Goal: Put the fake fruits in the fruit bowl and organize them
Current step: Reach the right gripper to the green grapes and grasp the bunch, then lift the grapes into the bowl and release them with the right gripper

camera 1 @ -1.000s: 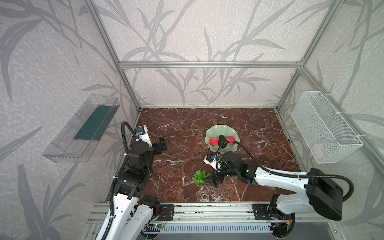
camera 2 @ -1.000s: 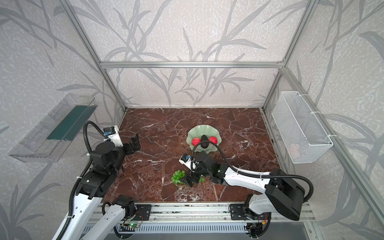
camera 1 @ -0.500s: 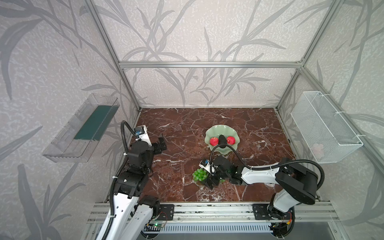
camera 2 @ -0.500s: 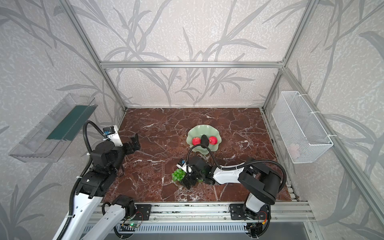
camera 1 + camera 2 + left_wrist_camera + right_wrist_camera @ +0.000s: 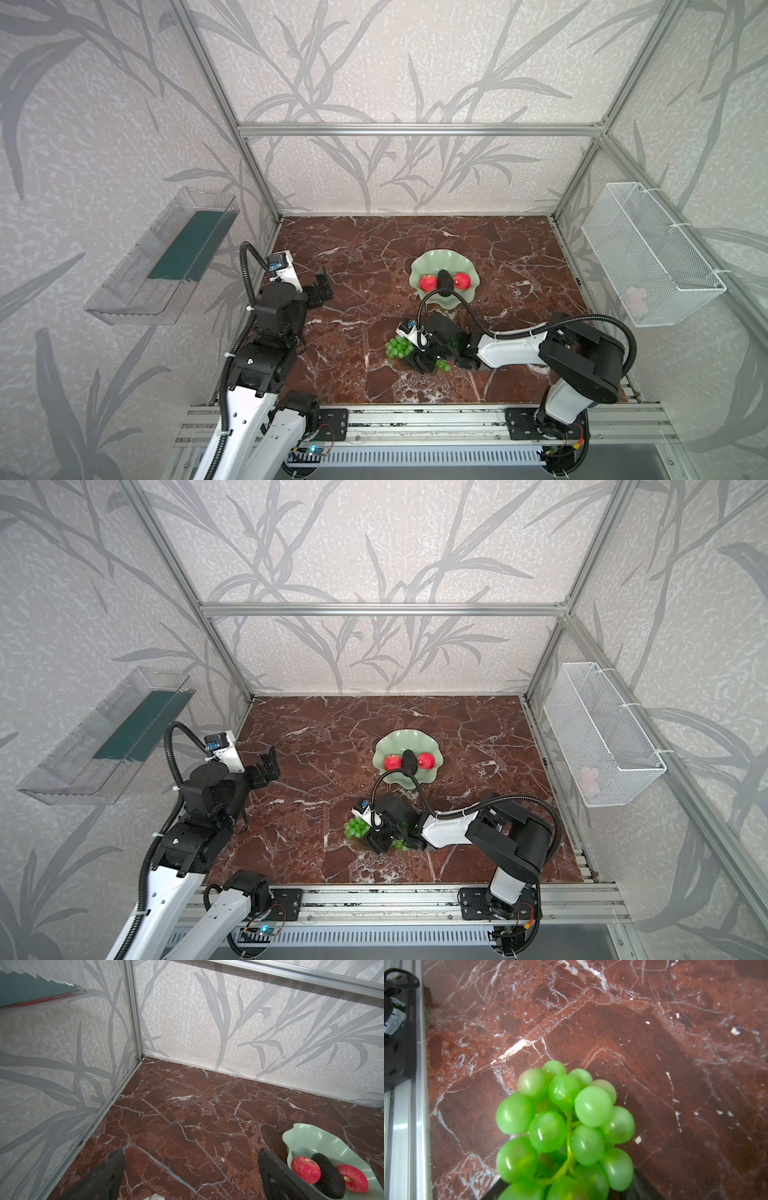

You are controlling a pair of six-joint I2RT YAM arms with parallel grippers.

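In both top views the left end effector (image 5: 321,286) (image 5: 266,764) hangs over the brown marble bench (image 5: 353,249) near the left wall, its jaws spread with nothing between them. Toward the middle sits the fruit bowl (image 5: 441,256) (image 5: 405,735). In it the avocado (image 5: 445,281) lies between a red apple (image 5: 428,282) and a second apple (image 5: 461,281), each just beside it. The right end effector (image 5: 419,359) (image 5: 376,839) is down low near the front rail, set across the green grapes (image 5: 395,348) (image 5: 355,828). The grapes lie on the bench outside the bowl and show on either side of the black fingers. From here I cannot tell whether the jaws press on the bunch or merely straddle it. A clear tray (image 5: 162,257) hangs on the left wall, a white wire basket (image 5: 648,253) on the right.

In the left wrist view, two dark fingers (image 5: 112,1174) stand wide apart over bare bench. The bowl (image 5: 301,1128) lies off to one side, holding the avocado (image 5: 328,1176) and both apples (image 5: 305,1169) (image 5: 352,1178).

In the right wrist view, the grapes (image 5: 564,1126) loom close against the bench (image 5: 654,1043). They hide the fingers almost wholly, so the grip cannot be told here either.
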